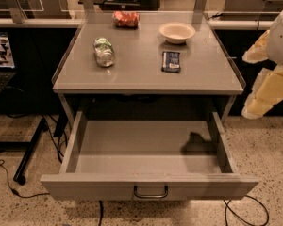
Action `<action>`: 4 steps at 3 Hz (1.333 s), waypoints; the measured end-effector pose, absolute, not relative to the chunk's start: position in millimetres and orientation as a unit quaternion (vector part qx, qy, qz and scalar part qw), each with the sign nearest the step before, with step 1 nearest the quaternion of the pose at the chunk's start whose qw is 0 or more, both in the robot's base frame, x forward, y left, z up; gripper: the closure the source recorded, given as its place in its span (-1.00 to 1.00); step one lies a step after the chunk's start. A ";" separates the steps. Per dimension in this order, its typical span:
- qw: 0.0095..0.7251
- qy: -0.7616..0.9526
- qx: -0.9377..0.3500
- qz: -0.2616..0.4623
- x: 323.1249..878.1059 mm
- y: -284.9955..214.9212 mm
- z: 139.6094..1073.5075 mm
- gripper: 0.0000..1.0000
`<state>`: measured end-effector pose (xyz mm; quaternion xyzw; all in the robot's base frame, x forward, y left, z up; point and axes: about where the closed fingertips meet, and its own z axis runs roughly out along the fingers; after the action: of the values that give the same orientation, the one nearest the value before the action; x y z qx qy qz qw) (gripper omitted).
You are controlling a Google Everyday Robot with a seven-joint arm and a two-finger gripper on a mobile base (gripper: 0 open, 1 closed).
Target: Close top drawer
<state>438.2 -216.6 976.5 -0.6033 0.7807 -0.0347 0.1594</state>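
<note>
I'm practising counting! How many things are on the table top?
4: red can back left, bowl back right, can front left, dark packet front right. None seem hidden. The end effector hangs right of the table.

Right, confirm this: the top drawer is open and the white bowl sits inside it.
No. The camera view shows the top drawer open, but the white bowl sits on the cabinet top, not inside. The gripper hangs at the right edge, off the drawer.
</note>
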 end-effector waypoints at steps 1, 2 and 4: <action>0.159 0.781 -0.603 -0.035 438.2 -216.6 976.5 -0.01; 0.159 0.781 -0.603 -0.035 438.2 -216.6 976.5 0.46; 0.159 0.781 -0.603 -0.035 438.2 -216.6 976.5 0.11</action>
<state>438.2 -216.6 976.5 -0.6033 0.7806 -0.0349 0.1595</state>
